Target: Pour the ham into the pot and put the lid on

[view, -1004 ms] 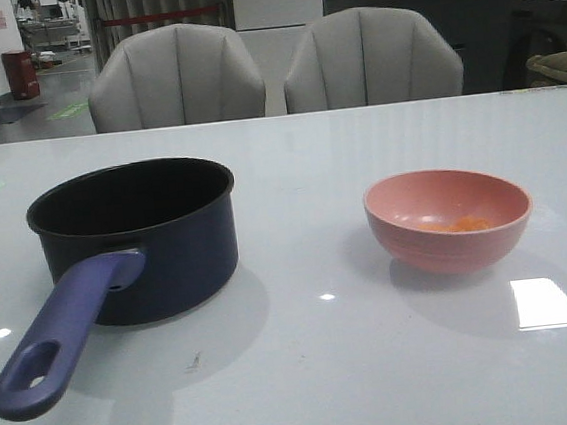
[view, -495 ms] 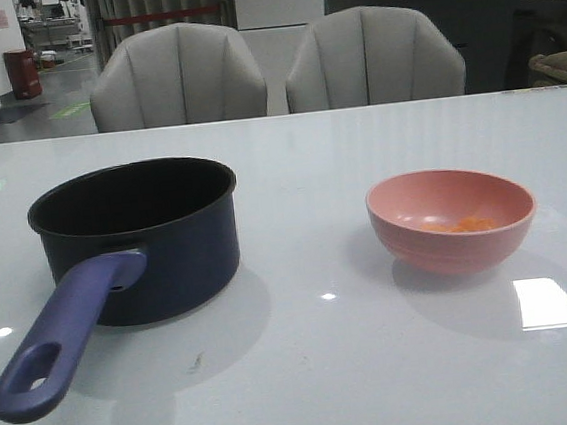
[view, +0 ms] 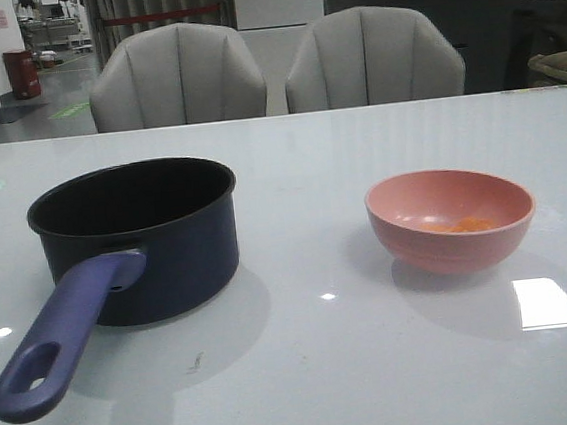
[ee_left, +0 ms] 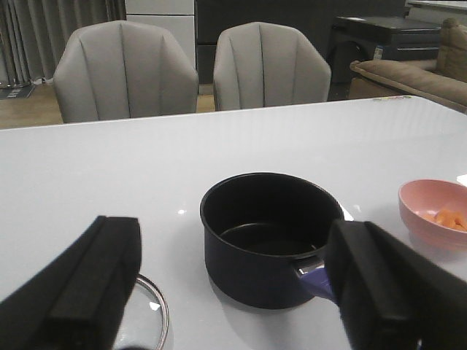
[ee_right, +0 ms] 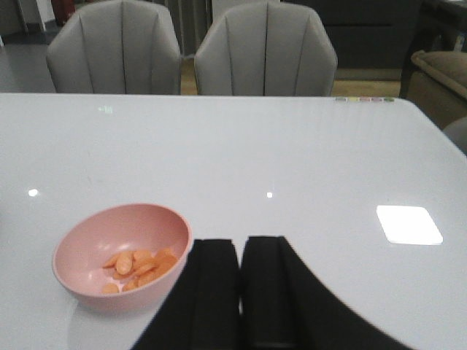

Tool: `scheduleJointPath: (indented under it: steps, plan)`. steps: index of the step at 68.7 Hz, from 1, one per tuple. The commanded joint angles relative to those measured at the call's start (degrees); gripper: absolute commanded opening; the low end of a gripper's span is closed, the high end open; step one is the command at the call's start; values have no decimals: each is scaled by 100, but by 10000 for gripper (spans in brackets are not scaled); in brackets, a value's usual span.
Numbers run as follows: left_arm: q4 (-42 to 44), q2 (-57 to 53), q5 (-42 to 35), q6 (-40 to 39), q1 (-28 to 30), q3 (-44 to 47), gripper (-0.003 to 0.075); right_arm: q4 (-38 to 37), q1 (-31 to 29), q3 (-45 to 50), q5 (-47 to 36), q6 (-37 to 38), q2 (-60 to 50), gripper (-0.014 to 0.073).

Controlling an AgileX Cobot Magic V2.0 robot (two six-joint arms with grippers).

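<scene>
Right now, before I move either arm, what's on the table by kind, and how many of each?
Pot: 1
Pink bowl, holding the ham: 1
Lid, only partly in view beside the pot: 1
Total: 3 items on the table, not counting the ham pieces themselves.

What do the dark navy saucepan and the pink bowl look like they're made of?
The dark navy saucepan looks like coated metal: smooth, slightly glossy walls, dark matte interior, and a purple-blue handle that seems plastic. The pink bowl looks like matte plastic or a similar composite, with a thick, dull, evenly coloured rim.
</scene>
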Motion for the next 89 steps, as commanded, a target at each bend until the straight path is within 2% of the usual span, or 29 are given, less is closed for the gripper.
scheduleJointPath:
  steps: [1,11,17,33,47,60,79,84,89]
  plan:
    - [-67,67,-466,-21,-40,-147,552,2,-5,-386,-182,-6,584,185]
    - [-67,67,-487,-21,-40,-147,552,31,-5,-925,-4,-6,1840,410]
    - [-67,67,-487,-21,-40,-147,552,129,8,-1264,102,-6,2588,472]
    - [-67,67,-487,-21,-40,-147,552,654,339,-2313,151,-6,4689,472]
    - [-67,67,-487,-21,-40,-147,552,688,503,-3251,300,-6,6169,472]
    - [-67,67,-487,-21,-40,-147,552,695,498,-3960,478,-6,7220,471]
    - [-67,67,-487,-21,-40,-147,552,695,491,-4556,532,-6,8177,468]
    - [-67,67,-487,-21,-40,-147,552,695,491,-4659,568,-6,8379,444]
    - [-67,67,-487,-21,-40,-147,552,695,491,-4742,644,-6,8552,354]
